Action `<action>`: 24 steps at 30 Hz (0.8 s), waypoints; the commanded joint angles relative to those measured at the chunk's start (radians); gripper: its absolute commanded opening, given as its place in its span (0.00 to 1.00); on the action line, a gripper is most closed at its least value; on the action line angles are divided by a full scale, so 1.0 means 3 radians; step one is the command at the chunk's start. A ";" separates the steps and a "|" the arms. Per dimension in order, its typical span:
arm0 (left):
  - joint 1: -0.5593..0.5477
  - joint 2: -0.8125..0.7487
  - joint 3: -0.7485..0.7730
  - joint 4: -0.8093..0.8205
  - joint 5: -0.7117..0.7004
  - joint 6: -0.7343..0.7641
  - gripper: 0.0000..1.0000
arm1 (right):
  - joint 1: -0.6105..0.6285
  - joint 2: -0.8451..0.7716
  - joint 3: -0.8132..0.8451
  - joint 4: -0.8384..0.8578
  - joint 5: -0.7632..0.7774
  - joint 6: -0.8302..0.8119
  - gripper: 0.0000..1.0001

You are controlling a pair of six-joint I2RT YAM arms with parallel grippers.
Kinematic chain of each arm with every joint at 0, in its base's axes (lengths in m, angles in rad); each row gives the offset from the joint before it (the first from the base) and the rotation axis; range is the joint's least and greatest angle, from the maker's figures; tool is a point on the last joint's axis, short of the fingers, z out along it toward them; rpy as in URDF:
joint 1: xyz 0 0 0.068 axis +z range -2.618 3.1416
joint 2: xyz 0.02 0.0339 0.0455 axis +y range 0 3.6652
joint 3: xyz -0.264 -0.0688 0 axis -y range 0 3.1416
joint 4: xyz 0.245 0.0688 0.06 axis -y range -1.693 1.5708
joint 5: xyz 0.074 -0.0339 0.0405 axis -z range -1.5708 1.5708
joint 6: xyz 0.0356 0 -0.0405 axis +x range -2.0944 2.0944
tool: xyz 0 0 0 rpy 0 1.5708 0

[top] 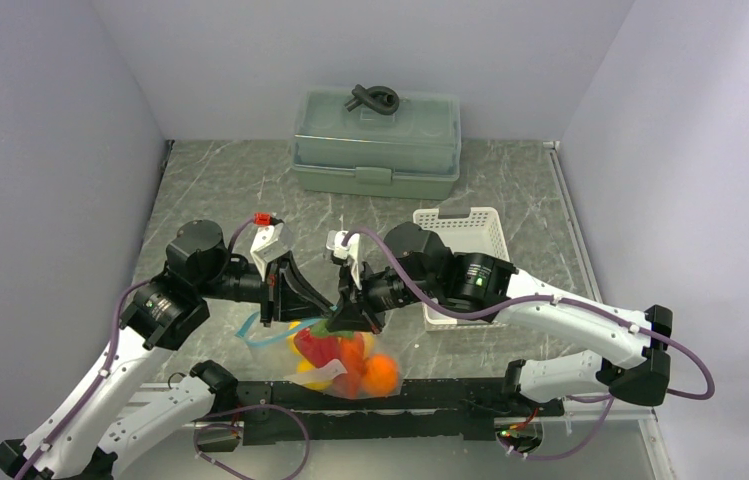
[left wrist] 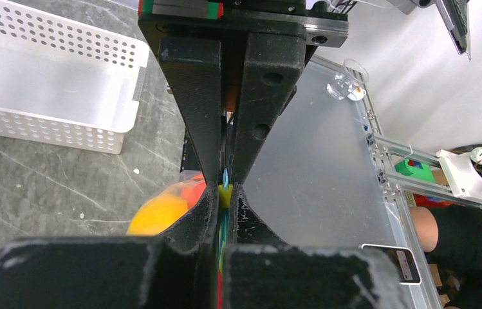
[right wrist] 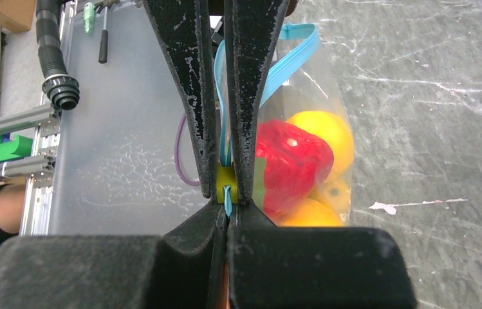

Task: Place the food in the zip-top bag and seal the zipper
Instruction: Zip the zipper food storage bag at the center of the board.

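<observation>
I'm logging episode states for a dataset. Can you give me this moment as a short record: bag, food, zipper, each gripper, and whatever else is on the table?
bag: clear zip-top bag, held by its mouth between both arms
food: yellow, red and orange pieces, all inside the bag
zipper: teal strip with a yellow slider; far part looks still parted
left gripper: shut on the zipper at the slider
right gripper: shut on the zipper, facing the left one
basket: white, no food seen in it
lidded box: grey-green, closed, at the back
</observation>
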 commanded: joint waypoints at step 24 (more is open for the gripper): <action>-0.0002 -0.0142 0.0056 -0.0105 -0.0054 0.0081 0.00 | -0.0086 -0.0621 0.0108 0.0030 0.0423 0.0082 0.00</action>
